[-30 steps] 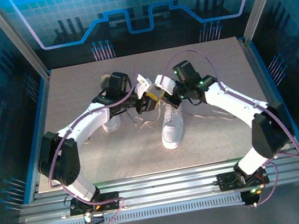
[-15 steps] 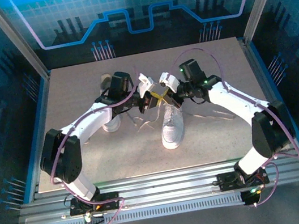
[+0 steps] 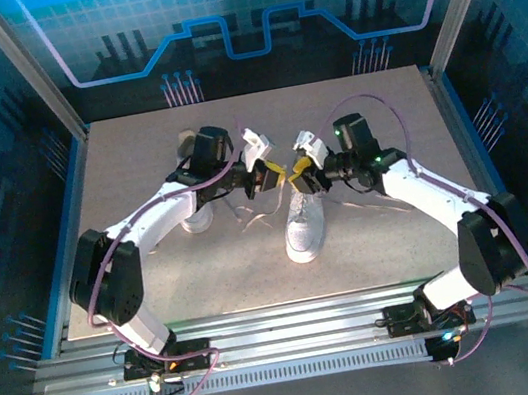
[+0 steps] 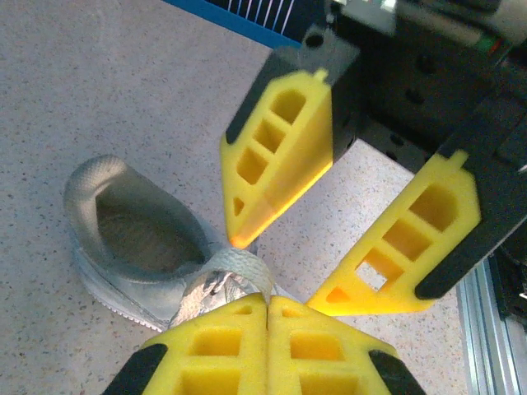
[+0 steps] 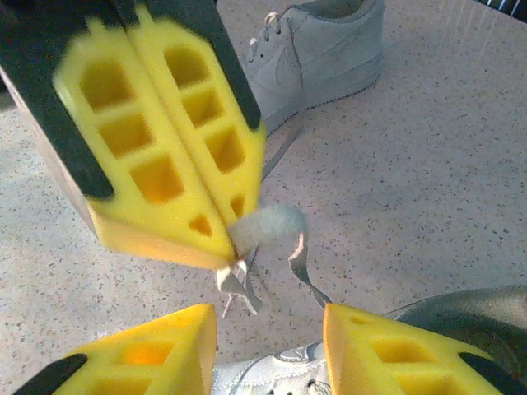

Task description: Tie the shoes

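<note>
The left claw [image 4: 268, 303] is pinching shut on a white lace [image 5: 265, 227] just at twelve o'clock of the centre sneaker [image 3: 303, 223]; the right claw [image 5: 268, 325] is gaping open opposite; the second sneaker [image 3: 197, 219] is lying on the desk [image 3: 136, 158] at nine o'clock.

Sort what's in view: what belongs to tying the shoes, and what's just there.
Belongs to the job:
middle sneaker; second sneaker; lace, pinched in the shut left gripper; right gripper, open close by.

Just there:
table; metal rails at the near edge; blue enclosure walls.
</note>
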`<state>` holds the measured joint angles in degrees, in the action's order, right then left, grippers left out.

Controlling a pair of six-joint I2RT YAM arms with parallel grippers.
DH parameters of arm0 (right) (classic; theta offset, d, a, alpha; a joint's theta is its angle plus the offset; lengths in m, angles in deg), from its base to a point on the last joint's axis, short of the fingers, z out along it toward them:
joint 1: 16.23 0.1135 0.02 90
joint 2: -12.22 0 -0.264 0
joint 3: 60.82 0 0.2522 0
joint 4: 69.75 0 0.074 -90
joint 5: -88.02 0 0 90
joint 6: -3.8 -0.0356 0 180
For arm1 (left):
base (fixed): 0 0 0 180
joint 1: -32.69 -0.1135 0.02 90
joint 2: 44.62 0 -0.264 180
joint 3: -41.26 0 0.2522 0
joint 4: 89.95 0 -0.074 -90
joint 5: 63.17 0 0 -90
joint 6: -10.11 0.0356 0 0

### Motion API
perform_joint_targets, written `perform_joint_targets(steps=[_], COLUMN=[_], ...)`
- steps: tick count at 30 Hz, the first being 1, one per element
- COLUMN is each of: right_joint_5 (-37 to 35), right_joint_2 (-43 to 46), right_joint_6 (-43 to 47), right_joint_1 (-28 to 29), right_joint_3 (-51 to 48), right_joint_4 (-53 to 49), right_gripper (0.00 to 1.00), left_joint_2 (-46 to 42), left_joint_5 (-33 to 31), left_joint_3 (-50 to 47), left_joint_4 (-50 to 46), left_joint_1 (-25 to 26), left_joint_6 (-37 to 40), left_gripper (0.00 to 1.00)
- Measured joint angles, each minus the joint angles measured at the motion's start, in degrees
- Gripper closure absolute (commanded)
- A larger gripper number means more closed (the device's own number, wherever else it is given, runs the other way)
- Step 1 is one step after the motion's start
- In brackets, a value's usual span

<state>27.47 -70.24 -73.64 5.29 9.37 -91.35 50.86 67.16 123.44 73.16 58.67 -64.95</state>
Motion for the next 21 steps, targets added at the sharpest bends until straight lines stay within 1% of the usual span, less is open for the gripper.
perform_joint_targets(steps=[5, 12, 14, 19, 20, 21], right_joint_5=[-0.8, -2.2, -2.2, -2.2, -2.2, -2.3], right_joint_2=[0.1, -2.2, -3.7, -6.6, -6.7, -6.7], right_joint_6=[-0.5, -0.3, -0.1, 0.6, 1.1, 1.2], right_joint_1=[0.2, 1.7, 2.2, 2.9, 2.9, 2.9], right_joint_3=[-3.1, -3.2, -2.2, 0.3, 0.4, 0.5], right_joint_4=[5.2, 11.9, 12.4, 12.5, 12.5, 12.5], right_gripper=[0.60, 0.62, 0.67, 0.97, 1.00, 1.00], left_joint_2=[-2.2, -4.4, -4.8, -4.9, -4.9, -4.9], left_joint_5=[0.0, 0.0, 0.0, 0.0, 0.0, 0.0], left_joint_3=[0.0, 0.0, 0.1, 0.1, 0.1, 0.1], left_joint_4=[-2.1, -6.0, -6.3, -7.1, -7.1, -7.1], left_joint_1=[-0.8, -1.2, -1.2, -1.2, -1.2, -1.3], left_joint_6=[0.4, 2.0, 2.0, 2.0, 2.1, 2.1], left_gripper=[1.00, 1.00, 1.00, 1.00, 1.00, 1.00])
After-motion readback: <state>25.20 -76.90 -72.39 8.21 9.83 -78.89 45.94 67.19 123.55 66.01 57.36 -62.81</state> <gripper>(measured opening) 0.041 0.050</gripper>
